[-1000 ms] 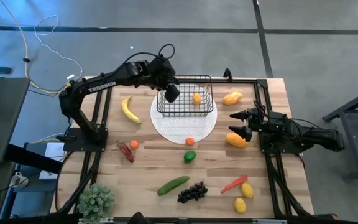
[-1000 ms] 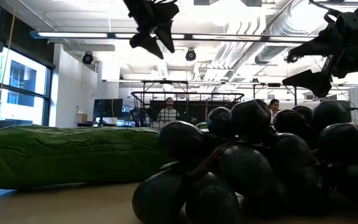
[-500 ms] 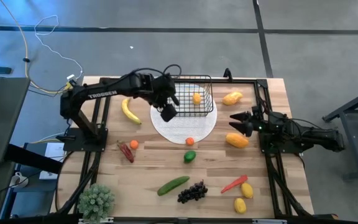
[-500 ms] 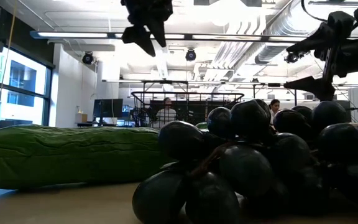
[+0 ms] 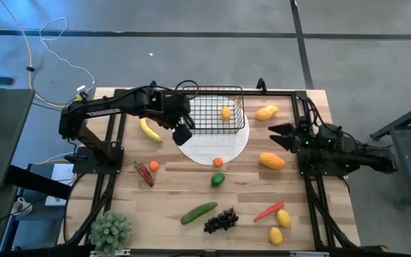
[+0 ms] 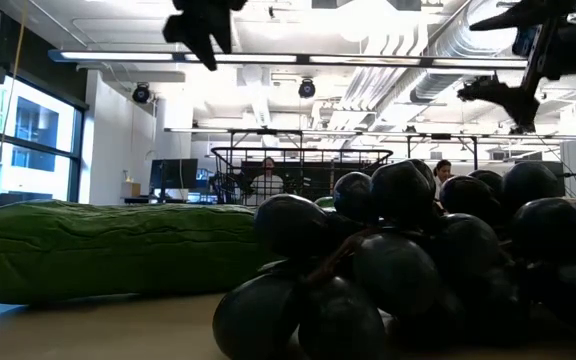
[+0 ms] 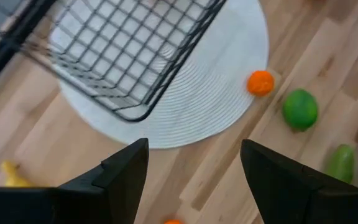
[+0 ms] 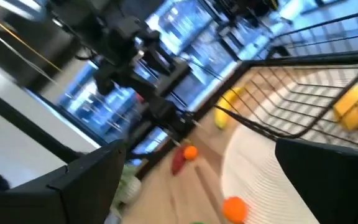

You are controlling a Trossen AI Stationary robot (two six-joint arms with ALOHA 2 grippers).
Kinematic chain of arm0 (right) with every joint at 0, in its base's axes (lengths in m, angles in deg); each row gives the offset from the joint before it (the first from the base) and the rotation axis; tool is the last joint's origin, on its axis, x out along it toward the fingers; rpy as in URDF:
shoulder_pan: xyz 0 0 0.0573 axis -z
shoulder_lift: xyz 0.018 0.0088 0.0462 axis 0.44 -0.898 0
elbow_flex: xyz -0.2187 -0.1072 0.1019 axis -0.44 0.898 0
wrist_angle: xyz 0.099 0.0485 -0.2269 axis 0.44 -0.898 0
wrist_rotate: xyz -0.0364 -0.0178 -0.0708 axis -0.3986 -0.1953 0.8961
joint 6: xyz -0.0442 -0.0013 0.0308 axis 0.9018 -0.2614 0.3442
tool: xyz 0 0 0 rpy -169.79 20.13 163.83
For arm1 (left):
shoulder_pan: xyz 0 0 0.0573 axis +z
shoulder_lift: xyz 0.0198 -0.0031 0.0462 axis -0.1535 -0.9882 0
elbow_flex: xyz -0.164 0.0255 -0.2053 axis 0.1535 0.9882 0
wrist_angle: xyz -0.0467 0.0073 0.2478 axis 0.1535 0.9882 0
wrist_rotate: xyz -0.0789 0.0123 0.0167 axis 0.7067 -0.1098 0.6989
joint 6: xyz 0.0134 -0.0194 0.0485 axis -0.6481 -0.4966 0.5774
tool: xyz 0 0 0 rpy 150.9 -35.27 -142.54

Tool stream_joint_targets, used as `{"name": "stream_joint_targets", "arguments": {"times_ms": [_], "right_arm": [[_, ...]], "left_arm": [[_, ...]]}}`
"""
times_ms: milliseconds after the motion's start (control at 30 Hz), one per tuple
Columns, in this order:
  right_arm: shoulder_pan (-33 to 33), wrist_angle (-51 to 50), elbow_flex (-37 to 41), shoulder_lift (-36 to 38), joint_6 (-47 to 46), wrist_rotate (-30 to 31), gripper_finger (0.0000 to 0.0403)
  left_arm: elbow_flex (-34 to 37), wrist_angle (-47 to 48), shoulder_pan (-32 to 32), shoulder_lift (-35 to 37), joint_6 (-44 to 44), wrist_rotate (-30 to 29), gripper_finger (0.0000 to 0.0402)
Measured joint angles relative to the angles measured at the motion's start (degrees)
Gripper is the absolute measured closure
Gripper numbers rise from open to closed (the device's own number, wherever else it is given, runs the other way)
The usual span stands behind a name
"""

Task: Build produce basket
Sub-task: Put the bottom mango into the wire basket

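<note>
The basket [image 5: 215, 111] sat at the far middle of the table, its near edge resting over the white plate [image 5: 212, 151], with one yellow fruit [image 5: 225, 111] inside and nothing else. Produce lay scattered around it: a small orange [image 5: 218, 162] on the plate's near rim, a lime [image 5: 217, 180] just off the plate, the banana [image 5: 148, 126] to the left, one mango [image 5: 266, 113] right of the basket and a second mango [image 5: 272, 160] nearer the front. Further forward were the cucumber [image 5: 198, 212], grapes [image 5: 220, 220], a red chili [image 5: 268, 210] and two lemons [image 5: 280, 226]; another chili and a small orange [image 5: 153, 165] lay front left. The left gripper [image 5: 182, 134] hung above the basket's left corner, fingers parted and empty (the left wrist view showed only plate and wood between them). The right gripper [image 5: 278, 135] hovered between the two mangoes, jaws spread wide, holding nothing. Step in hand, as I judged it: between picks, early in the filling, since nearly all pieces were outside. The next move probably called for one arm to descend on a near piece, the second mango for the right or the banana for the left, centre the fingers across its narrow width, close, lift clear of the wire rim and release inside.
</note>
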Motion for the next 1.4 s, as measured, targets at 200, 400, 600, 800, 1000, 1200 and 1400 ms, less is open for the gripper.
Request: {"name": "stream_joint_targets", "arguments": {"times_ms": [200, 400, 600, 800, 1000, 1200, 1400], "right_arm": [[0.0, -20.41, -10.88, -8.63, 2.76, 0.31, 0.0006], [0.0, -35.12, -18.84, -19.1, 3.12, -3.13, 0.0006], [0.0, -44.22, -22.12, -27.84, 5.63, -5.28, 0.0006], [-1.5, -44.86, -22.03, -35.76, 7.32, -9.05, 0.0006], [-6.49, -45.52, -22.01, -42.65, 7.2, -8.94, 0.0006], [-10.61, -45.51, -22.01, -49.24, 6.97, -3.92, 0.0007], [-12.78, -44.79, -21.97, -55.86, 6.85, -2.4, 0.0007]], "left_arm": [[0.93, 4.75, -1.4, 2.49, -2.82, -1.74, 0.0158], [5.89, 5.37, -1.73, 4.8, -5.26, -1.78, 0.0158], [11.19, 4.73, -1.71, 6.22, -6.87, -1.8, 0.0158], [13.9, 4.36, -1.71, 6.34, -7.0, -1.77, 0.0158], [14.0, 4.32, -1.71, 6.36, -7.0, -1.77, 0.0158], [14.0, 3.81, -1.69, 6.36, -6.11, -1.75, 0.0158], [14.0, 2.59, -1.68, 6.36, -5.95, -1.66, 0.0158]]}}
